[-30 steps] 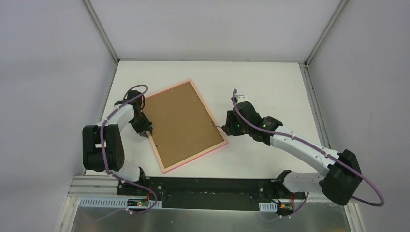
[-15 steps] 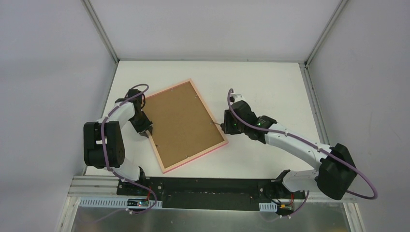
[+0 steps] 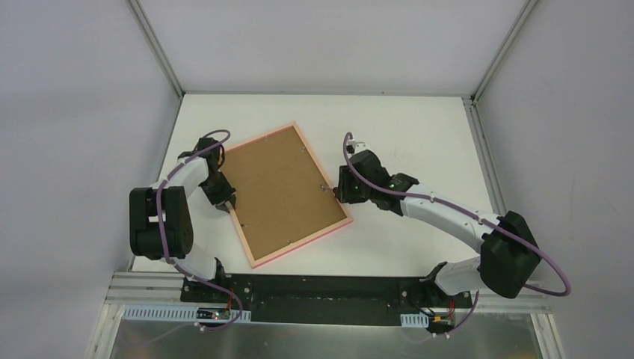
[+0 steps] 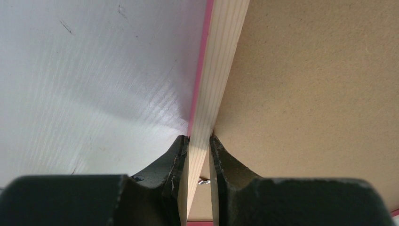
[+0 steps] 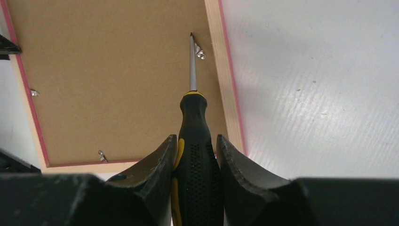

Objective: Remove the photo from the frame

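The pink frame (image 3: 340,209) lies face down on the white table, its brown backing board (image 3: 280,191) up. The photo's printed side is hidden underneath. My left gripper (image 3: 224,200) is shut on the frame's left border (image 4: 214,94), one finger outside, one on the board side. My right gripper (image 3: 345,188) is shut on a black-and-yellow screwdriver (image 5: 194,141). Its metal tip (image 5: 191,35) sits beside a small metal tab (image 5: 200,52) near the frame's right border (image 5: 226,80).
More metal tabs show on the board in the right wrist view, one by the left border (image 5: 34,92) and one by the near border (image 5: 101,155). White walls and metal rails (image 3: 157,48) enclose the table.
My right arm has moved left toward the frame, bringing the screwdriver tip over the board's right edge. The left gripper and the frame have stayed put.
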Motion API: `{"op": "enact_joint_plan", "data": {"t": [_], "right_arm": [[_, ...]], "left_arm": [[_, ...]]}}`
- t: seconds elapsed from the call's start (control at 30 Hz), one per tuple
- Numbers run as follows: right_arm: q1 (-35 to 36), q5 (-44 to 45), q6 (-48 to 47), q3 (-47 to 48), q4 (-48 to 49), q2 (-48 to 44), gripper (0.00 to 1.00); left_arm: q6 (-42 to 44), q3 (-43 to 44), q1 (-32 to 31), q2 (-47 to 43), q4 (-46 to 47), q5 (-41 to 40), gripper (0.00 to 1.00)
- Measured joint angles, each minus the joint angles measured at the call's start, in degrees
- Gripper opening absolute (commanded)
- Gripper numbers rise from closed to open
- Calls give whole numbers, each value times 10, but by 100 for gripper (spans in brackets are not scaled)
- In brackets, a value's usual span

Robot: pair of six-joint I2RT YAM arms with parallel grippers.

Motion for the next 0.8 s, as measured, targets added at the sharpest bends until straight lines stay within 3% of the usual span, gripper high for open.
{"op": "enact_joint_plan", "data": {"t": [0.27, 0.4, 0.53, 0.63, 0.8], "right_arm": [[0, -21, -7, 54, -34, 2, 0], [0, -11, -24, 76, -78, -22, 0], [-2, -90, -45, 95, -131, -36, 0], [-1, -176, -56, 103, -161, -24, 0], [0, -296, -66, 116, -200, 30, 0]], "left_arm": [[3, 3, 4, 3, -2, 4, 0], [3, 4, 3, 3, -4, 5, 23], [4, 5, 3, 4, -5, 9, 40], [5, 5, 3, 3, -5, 18, 46], [1, -13, 3, -18, -1, 40, 49]]}}
